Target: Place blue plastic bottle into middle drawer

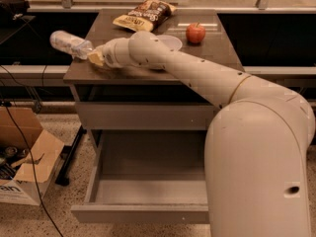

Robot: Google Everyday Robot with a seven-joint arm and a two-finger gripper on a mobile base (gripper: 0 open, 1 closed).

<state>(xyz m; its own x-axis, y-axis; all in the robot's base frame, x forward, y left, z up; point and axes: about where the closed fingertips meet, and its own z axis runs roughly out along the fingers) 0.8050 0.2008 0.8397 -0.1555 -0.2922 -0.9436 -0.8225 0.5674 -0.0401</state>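
Note:
The blue plastic bottle (69, 43) is clear and lies sideways in the air, sticking out past the left edge of the cabinet top (207, 53). My gripper (95, 57) is at the top's left front corner, closing on the bottle's right end. The arm reaches in from the lower right across the top. The middle drawer (148, 169) is pulled open below, wide and grey, and nothing shows inside it. The arm's large body hides its right side. A shut flat grey drawer front (143, 115) is above it.
On the cabinet top stand a red apple (196, 33), a chip bag (143, 15) and a white bowl (170, 42) partly behind the arm. An open cardboard box (24, 169) and cables lie on the floor at the left.

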